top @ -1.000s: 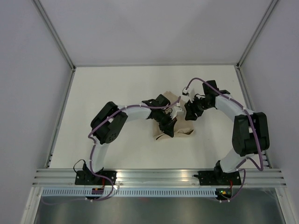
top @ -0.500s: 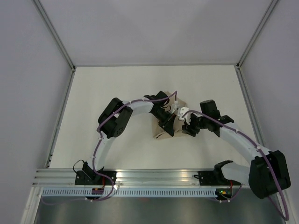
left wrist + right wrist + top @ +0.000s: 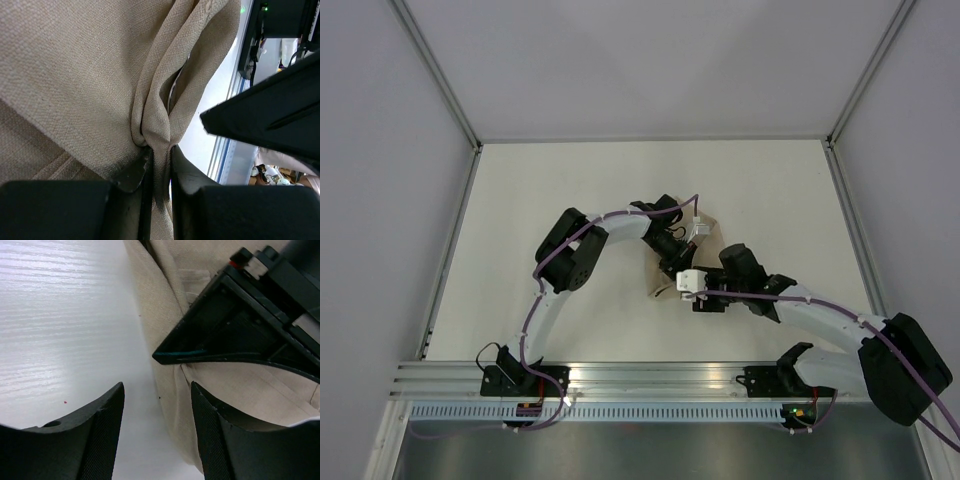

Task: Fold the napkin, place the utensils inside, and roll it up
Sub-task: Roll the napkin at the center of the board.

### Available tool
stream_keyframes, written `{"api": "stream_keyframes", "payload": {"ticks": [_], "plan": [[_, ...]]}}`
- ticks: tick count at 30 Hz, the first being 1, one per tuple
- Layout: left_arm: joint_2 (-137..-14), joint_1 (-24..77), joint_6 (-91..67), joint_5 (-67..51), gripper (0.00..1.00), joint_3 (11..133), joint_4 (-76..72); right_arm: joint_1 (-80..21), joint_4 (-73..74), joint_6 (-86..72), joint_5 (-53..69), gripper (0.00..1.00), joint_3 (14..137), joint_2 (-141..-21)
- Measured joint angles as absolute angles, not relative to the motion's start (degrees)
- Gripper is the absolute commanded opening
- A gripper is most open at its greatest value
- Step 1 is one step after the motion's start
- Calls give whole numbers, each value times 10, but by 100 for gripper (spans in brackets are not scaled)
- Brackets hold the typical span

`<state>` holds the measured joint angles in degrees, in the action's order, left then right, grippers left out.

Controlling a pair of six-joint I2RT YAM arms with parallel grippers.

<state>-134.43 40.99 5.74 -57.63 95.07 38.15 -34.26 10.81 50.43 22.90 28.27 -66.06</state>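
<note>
The tan napkin (image 3: 75,65) lies bunched in the middle of the white desk (image 3: 60,315), with both arms reaching over it. Your left tool (image 3: 159,160) is closed on a raised pleat of the cloth, pinching it tight. Your right tool (image 3: 156,390) is open and low over the desk. One napkin edge runs between its jaws, and it grips nothing. No utensils are visible. To fold cleanly, hold the left pinch firm and close the right tool on a single layer at the edge. Then draw the cloth flat before folding.
</note>
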Motion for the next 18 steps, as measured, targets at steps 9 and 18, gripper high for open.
{"api": "stream_keyframes", "payload": {"ticks": [9, 18], "plan": [[-1351, 409, 57, -582, 2, 960, 395, -397, 20, 524, 150, 62, 260, -712], [-1354, 409, 57, -588, 2, 961, 404, -404, -32, 540, 116, 49, 258, -750]]}}
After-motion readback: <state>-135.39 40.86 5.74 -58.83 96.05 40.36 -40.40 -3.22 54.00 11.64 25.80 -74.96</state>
